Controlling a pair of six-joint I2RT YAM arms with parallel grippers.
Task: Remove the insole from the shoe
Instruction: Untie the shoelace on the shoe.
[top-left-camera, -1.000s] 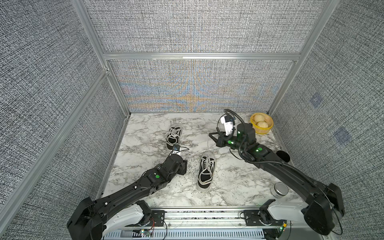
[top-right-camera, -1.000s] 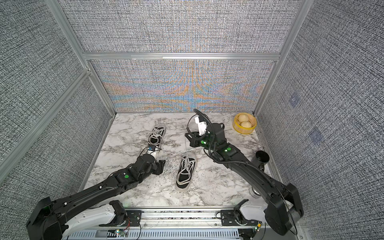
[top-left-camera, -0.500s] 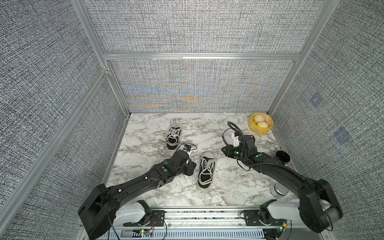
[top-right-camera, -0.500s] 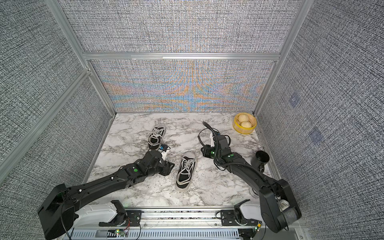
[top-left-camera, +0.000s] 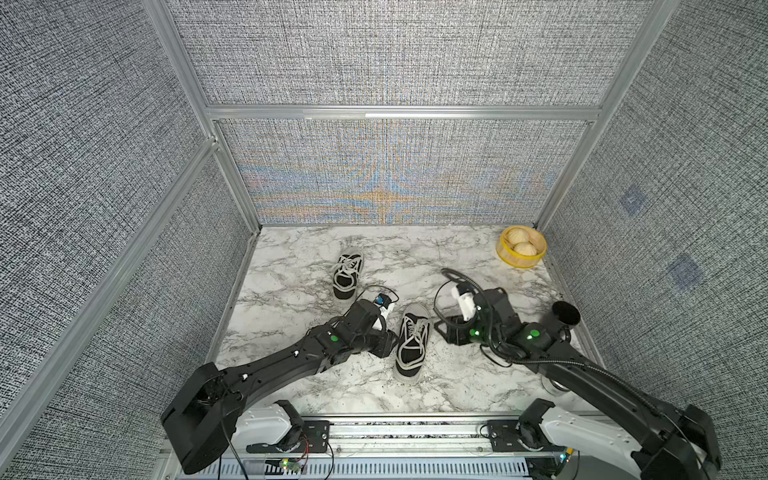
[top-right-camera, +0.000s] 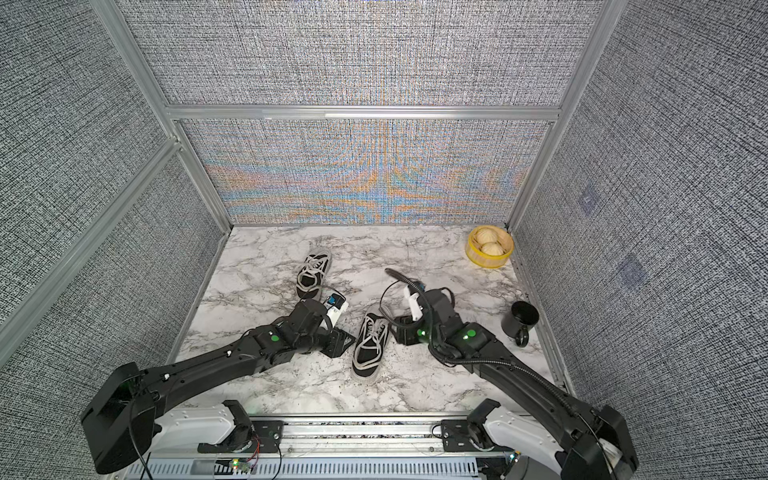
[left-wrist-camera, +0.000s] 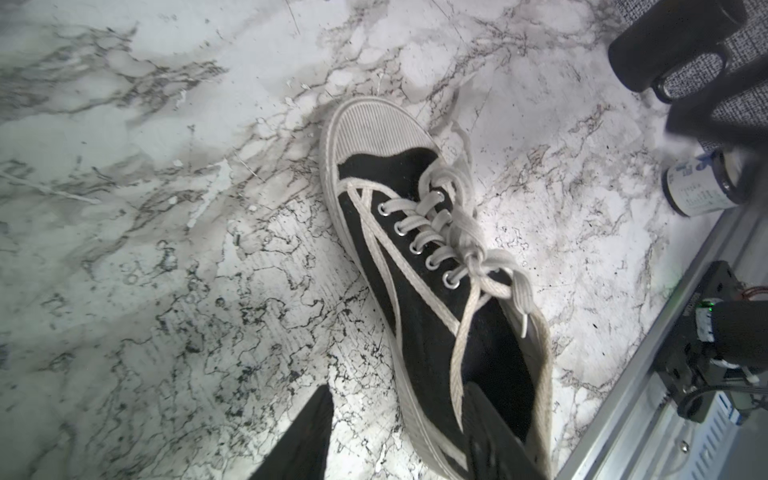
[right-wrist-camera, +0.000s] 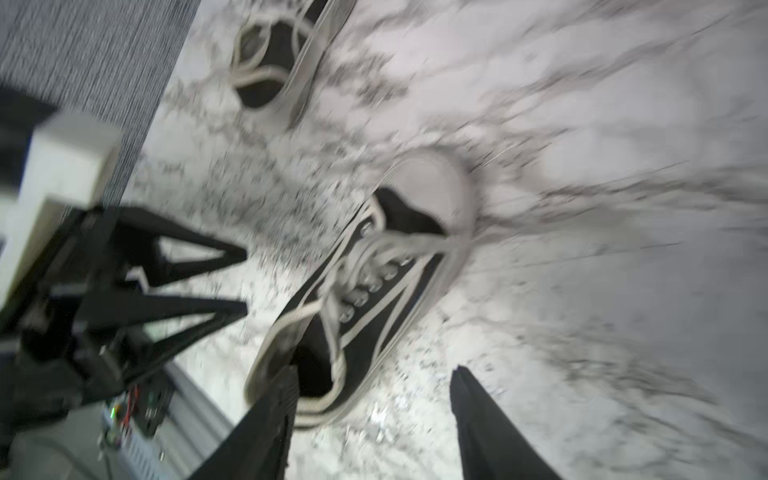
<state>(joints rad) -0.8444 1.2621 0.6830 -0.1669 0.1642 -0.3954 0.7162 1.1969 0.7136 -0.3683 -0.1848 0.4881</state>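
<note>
Black laced shoe (top-left-camera: 411, 343), sole-down, upright

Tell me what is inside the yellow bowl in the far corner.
Two pale round buns sit in the yellow bowl. They cover most of its bottom, so anything beneath them is hidden.

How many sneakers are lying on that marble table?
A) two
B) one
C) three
A: a near sneaker lies toward the front, and a far sneaker lies behind it, closer to the back wall.
</note>
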